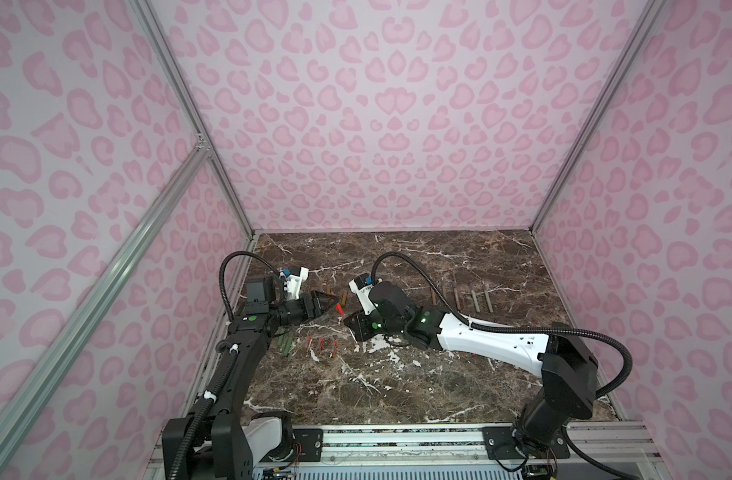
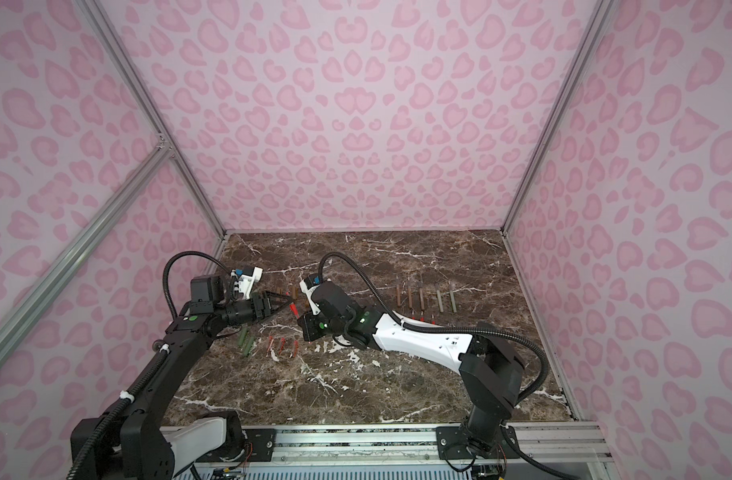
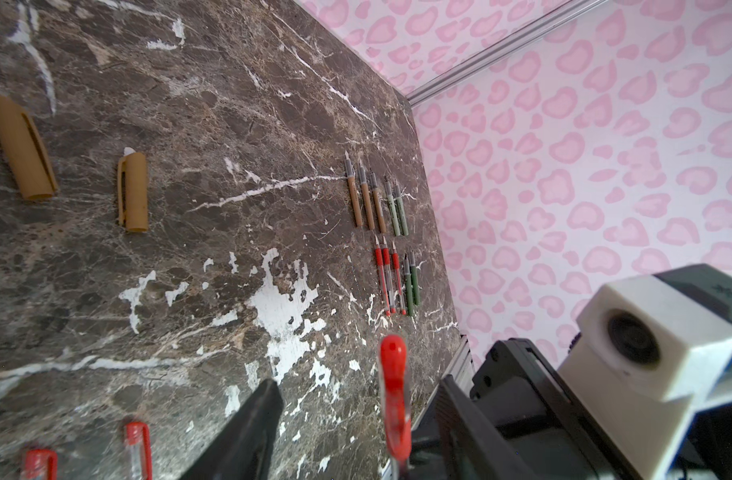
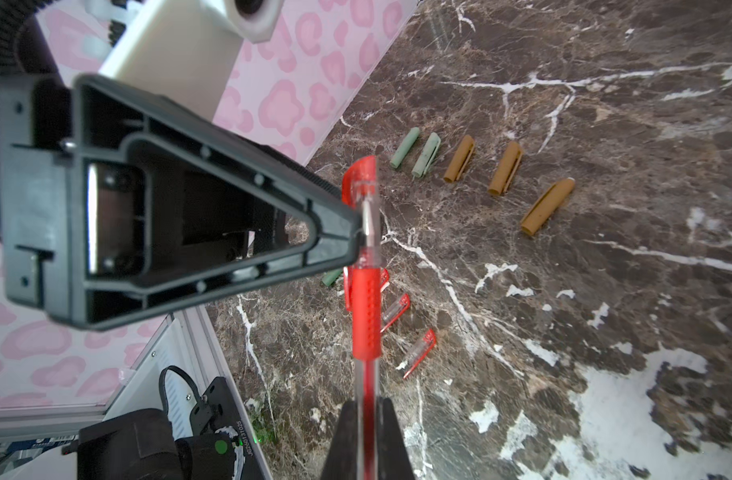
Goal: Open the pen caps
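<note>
The right gripper (image 4: 366, 419) is clamped on a red pen (image 4: 366, 316), its red cap (image 4: 362, 174) still on. The left gripper (image 3: 347, 419) brackets that cap, jaws parted. Loose tan caps (image 4: 505, 168) lie at two o'clock of it on the marble table (image 4: 605, 332).

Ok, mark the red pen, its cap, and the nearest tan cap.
red pen (image 4: 366, 320): right wrist view, rubber grip.
red cap (image 4: 359, 176): right wrist view, closed end.
tan cap (image 4: 548, 206): right wrist view, mid-body.
</note>
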You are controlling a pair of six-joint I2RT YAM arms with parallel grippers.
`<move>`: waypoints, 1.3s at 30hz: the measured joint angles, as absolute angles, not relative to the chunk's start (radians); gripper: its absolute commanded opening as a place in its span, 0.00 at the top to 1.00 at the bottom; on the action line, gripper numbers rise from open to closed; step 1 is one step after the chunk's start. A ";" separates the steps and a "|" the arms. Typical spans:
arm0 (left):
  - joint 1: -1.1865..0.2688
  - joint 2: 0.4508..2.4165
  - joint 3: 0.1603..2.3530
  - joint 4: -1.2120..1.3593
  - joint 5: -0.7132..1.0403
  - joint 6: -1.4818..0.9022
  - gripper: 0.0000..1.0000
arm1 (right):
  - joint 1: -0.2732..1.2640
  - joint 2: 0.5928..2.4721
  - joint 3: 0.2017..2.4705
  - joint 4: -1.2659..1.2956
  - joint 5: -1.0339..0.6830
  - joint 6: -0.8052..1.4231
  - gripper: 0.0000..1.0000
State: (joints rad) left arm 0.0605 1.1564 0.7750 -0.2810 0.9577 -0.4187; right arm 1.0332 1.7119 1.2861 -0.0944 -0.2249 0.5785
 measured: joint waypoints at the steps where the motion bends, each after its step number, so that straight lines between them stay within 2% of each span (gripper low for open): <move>1: 0.060 1.157 0.778 -0.281 0.958 -0.422 0.48 | 1.034 1.712 1.286 -0.094 -0.229 0.583 1.00; 5: 0.060 1.160 0.781 -0.269 0.958 -0.426 0.62 | 1.040 1.720 1.289 -0.091 -0.243 0.583 1.00; 7: 0.060 1.160 0.785 -0.268 0.958 -0.434 0.76 | 1.044 1.723 1.290 -0.091 -0.247 0.583 1.00; 11: 0.061 1.159 0.785 -0.261 0.963 -0.451 0.94 | 1.052 1.730 1.298 -0.091 -0.255 0.583 1.00; 15: 0.061 1.155 0.785 -0.261 0.969 -0.452 0.96 | 1.053 1.740 1.305 -0.097 -0.259 0.583 0.89; 18: 0.061 1.151 0.785 -0.261 0.962 -0.447 0.96 | 1.052 1.745 1.314 -0.100 -0.259 0.582 0.73; 20: 0.063 1.151 0.786 -0.264 0.955 -0.444 0.96 | 1.051 1.759 1.335 -0.098 -0.258 0.577 0.67; 23: 0.064 1.149 0.786 -0.265 0.950 -0.443 0.96 | 1.048 1.779 1.347 -0.096 -0.259 0.567 0.65; 26: 0.064 1.146 0.785 -0.264 0.950 -0.443 0.96 | 1.044 1.810 1.366 -0.105 -0.263 0.562 0.71; 31: 0.065 1.147 0.785 -0.266 0.947 -0.443 0.96 | 1.040 1.831 1.383 -0.099 -0.290 0.546 0.99; 39: 0.064 1.142 0.795 -0.326 0.954 -0.424 0.96 | 1.040 1.789 1.282 -0.012 -0.296 0.539 1.00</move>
